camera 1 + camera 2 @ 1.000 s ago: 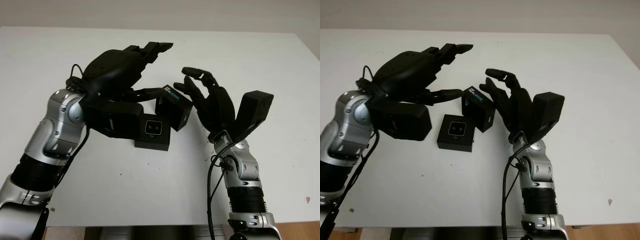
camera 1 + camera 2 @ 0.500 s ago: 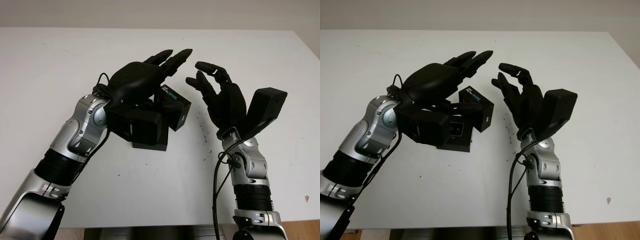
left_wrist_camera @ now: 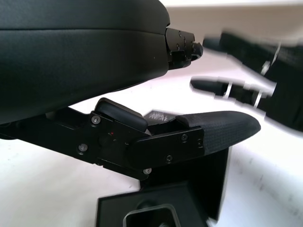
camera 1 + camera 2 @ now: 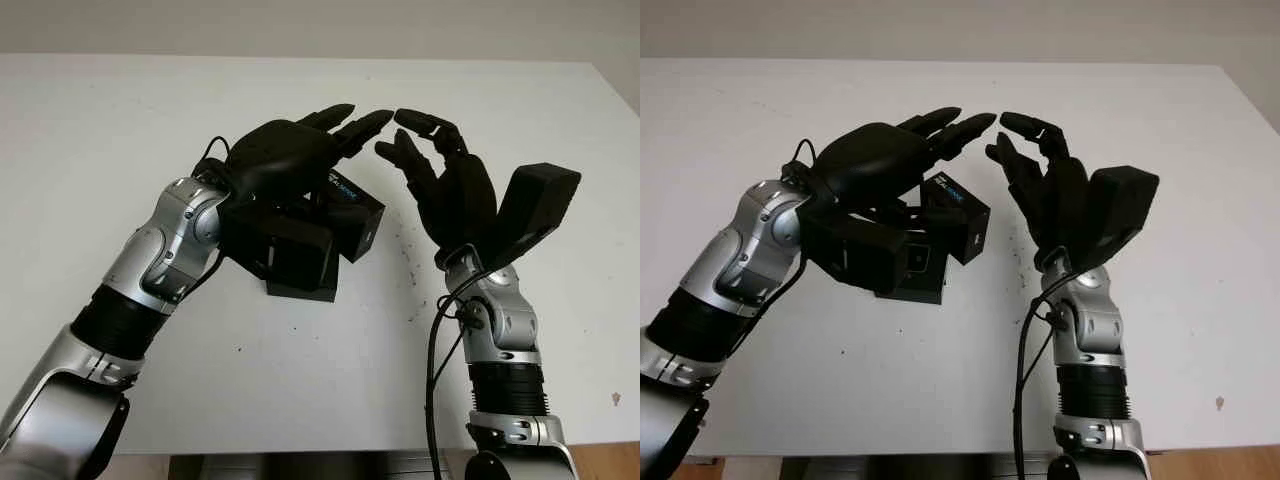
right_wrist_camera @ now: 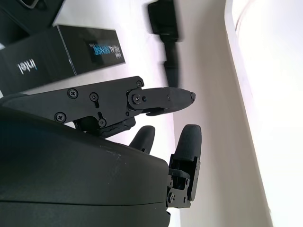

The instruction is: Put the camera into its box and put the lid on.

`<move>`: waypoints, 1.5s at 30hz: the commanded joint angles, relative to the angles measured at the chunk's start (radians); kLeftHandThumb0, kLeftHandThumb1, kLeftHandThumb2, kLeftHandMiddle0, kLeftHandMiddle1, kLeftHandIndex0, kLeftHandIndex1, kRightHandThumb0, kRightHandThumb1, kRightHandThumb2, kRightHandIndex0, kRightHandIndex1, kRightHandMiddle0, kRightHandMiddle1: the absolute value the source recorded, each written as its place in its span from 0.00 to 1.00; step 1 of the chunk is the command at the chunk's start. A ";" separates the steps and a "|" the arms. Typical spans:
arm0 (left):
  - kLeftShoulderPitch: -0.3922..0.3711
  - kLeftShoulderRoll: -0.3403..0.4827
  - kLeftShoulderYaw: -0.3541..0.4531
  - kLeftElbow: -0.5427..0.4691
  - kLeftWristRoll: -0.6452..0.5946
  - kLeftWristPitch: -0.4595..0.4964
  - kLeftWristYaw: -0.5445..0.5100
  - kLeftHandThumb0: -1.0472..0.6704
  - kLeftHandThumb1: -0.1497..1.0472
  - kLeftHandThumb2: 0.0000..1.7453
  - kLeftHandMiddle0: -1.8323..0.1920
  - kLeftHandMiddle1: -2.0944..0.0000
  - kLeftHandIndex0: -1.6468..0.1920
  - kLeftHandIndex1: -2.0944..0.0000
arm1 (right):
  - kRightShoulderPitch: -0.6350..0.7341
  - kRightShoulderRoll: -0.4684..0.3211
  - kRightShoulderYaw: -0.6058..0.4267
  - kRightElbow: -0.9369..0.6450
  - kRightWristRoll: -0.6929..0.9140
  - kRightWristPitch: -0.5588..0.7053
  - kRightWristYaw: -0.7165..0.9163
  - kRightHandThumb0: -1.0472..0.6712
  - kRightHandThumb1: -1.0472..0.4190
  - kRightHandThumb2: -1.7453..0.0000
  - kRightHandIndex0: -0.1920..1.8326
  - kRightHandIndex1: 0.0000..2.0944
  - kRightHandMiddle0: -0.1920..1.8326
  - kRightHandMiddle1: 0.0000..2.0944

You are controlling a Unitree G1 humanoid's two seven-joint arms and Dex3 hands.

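Hovering over the box (image 4: pixel 912 262), your left hand (image 4: pixel 885 155) holds nothing. You see the lid (image 4: pixel 958 216) at its 4 o'clock, tilted. Your right hand (image 4: pixel 1040 175), also unladen, sits beside the lid at 3 o'clock.

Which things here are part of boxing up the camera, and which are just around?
Job:
lid, tilted on the box
box
left hand, open, above them
right hand, open, raised beside the lid

Around:
table
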 commanded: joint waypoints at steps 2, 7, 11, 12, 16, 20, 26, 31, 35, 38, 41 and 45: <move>-0.047 0.009 -0.033 0.000 0.022 -0.010 -0.056 0.04 1.00 0.41 0.92 0.97 0.86 0.95 | -0.014 0.000 -0.025 -0.032 0.001 -0.030 -0.035 0.41 0.00 0.86 0.09 0.57 0.04 0.68; -0.056 0.014 -0.059 0.014 0.064 -0.022 -0.087 0.04 1.00 0.40 0.87 0.96 0.81 0.95 | -0.027 -0.006 -0.085 -0.062 0.009 -0.057 -0.119 0.42 0.00 0.84 0.08 0.56 0.03 0.70; -0.062 0.019 -0.078 0.031 0.102 -0.040 -0.090 0.03 1.00 0.42 0.86 0.96 0.81 0.96 | -0.038 -0.022 -0.121 -0.081 0.015 -0.055 -0.155 0.42 0.00 0.84 0.08 0.58 0.03 0.72; -0.064 0.020 -0.080 0.032 0.106 -0.038 -0.099 0.03 1.00 0.43 0.86 0.96 0.81 0.96 | -0.036 -0.026 -0.119 -0.083 0.007 -0.054 -0.160 0.42 0.00 0.84 0.09 0.59 0.03 0.72; -0.065 0.009 -0.084 0.039 0.104 -0.025 -0.130 0.03 1.00 0.42 0.87 0.97 0.82 0.97 | -0.016 -0.022 -0.105 -0.092 0.006 -0.046 -0.160 0.43 0.00 0.84 0.09 0.58 0.04 0.70; -0.054 0.020 -0.070 0.005 0.089 -0.030 -0.143 0.03 1.00 0.43 0.88 0.98 0.83 0.98 | -0.003 -0.009 -0.087 -0.087 0.009 -0.034 -0.157 0.44 0.00 0.84 0.08 0.59 0.04 0.71; -0.035 0.050 -0.035 -0.074 0.050 -0.030 -0.164 0.05 1.00 0.44 0.86 0.97 0.83 0.98 | 0.006 -0.008 -0.065 -0.073 -0.003 -0.038 -0.148 0.44 0.00 0.84 0.09 0.59 0.04 0.72; -0.007 0.088 0.003 -0.152 0.015 -0.042 -0.169 0.06 1.00 0.44 0.86 0.97 0.83 0.97 | 0.011 -0.002 -0.048 -0.067 -0.010 -0.023 -0.142 0.45 0.00 0.84 0.09 0.59 0.04 0.70; 0.017 0.116 0.039 -0.186 -0.005 -0.046 -0.157 0.06 1.00 0.45 0.85 0.97 0.82 0.97 | 0.024 0.007 -0.005 -0.043 -0.027 0.011 -0.119 0.45 0.00 0.84 0.09 0.59 0.04 0.71; 0.029 0.122 0.055 -0.202 -0.020 -0.020 -0.176 0.07 1.00 0.45 0.85 0.97 0.82 0.97 | 0.034 0.015 0.022 -0.025 -0.043 0.010 -0.106 0.47 0.00 0.86 0.09 0.58 0.06 0.70; 0.042 0.135 0.073 -0.223 -0.034 -0.004 -0.191 0.08 1.00 0.44 0.85 0.97 0.81 0.97 | 0.042 0.019 0.047 0.001 -0.052 0.011 -0.084 0.47 0.00 0.85 0.10 0.58 0.06 0.70; 0.057 0.152 0.092 -0.255 -0.044 0.028 -0.214 0.10 1.00 0.43 0.86 0.98 0.82 0.97 | 0.038 0.020 0.067 0.024 -0.066 0.014 -0.070 0.47 0.00 0.87 0.11 0.58 0.08 0.70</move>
